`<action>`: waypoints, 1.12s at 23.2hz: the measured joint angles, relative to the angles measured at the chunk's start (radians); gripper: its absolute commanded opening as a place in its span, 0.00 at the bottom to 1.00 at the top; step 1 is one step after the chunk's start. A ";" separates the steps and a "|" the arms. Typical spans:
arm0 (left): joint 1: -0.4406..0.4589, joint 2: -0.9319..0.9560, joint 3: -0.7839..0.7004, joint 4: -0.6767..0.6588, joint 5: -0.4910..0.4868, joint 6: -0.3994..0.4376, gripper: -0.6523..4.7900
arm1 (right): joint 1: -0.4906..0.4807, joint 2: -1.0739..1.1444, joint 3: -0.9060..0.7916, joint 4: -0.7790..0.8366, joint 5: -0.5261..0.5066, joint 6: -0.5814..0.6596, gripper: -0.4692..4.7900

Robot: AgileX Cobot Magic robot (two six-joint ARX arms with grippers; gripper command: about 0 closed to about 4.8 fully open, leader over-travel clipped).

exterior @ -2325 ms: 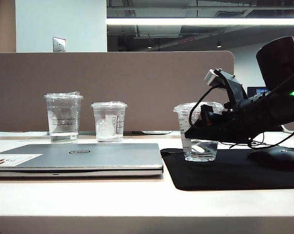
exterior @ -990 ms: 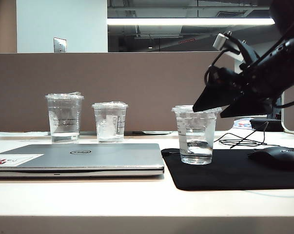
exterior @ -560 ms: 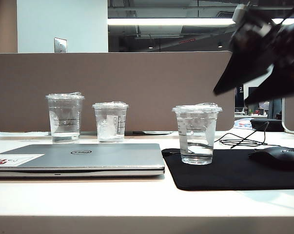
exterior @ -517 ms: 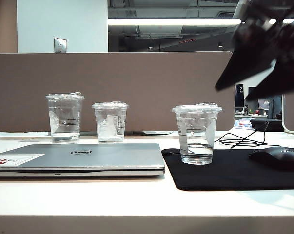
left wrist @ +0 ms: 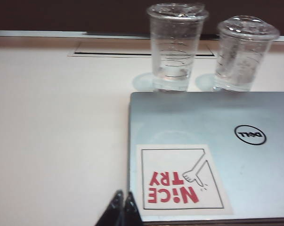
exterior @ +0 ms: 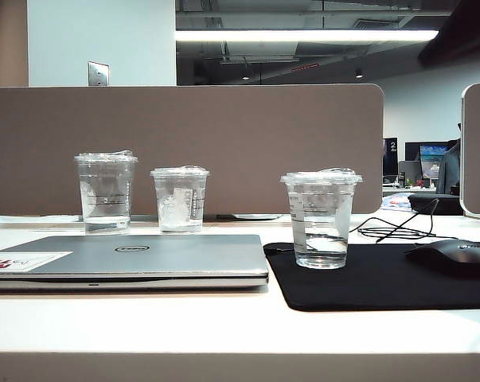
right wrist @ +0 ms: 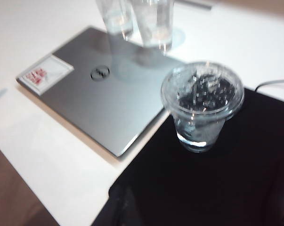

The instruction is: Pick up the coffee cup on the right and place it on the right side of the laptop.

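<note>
The coffee cup (exterior: 321,219), clear with a lid and some water in it, stands upright on the black mouse pad (exterior: 383,280) just right of the laptop (exterior: 144,259). The right wrist view looks down on the coffee cup (right wrist: 201,106) and the laptop (right wrist: 104,99). My right gripper (right wrist: 124,197) is shut and empty, hovering well back from the cup over the pad's edge. My left gripper (left wrist: 124,195) is also shut and empty, at the near corner of the laptop (left wrist: 212,141) by its white-and-red sticker. In the exterior view only a dark bit of the right arm (exterior: 462,32) shows at the top right corner.
Behind the laptop stand a taller clear cup with dark lines (exterior: 105,191) and a clear cup with a white patch (exterior: 179,199). A black mouse (exterior: 454,256) lies on the pad's right end, with a cable (exterior: 391,231) behind. A brown partition (exterior: 184,143) closes the back.
The right arm has swung up and to the right, away from the coffee cup and almost out of the exterior view. The cup stays on the pad.
</note>
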 measured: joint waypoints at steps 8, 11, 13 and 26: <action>0.014 0.000 0.000 0.056 0.001 0.000 0.11 | 0.000 -0.297 -0.261 0.237 0.114 0.105 0.08; 0.014 0.000 0.000 0.065 0.001 0.000 0.11 | -0.001 -0.351 -0.338 0.335 0.181 0.114 0.08; 0.014 0.000 0.000 0.066 0.001 0.000 0.11 | -0.001 -0.374 -0.367 0.356 0.253 0.117 0.08; 0.014 0.000 0.000 0.068 0.001 0.000 0.11 | -0.001 -0.381 -0.377 0.372 0.304 0.118 0.08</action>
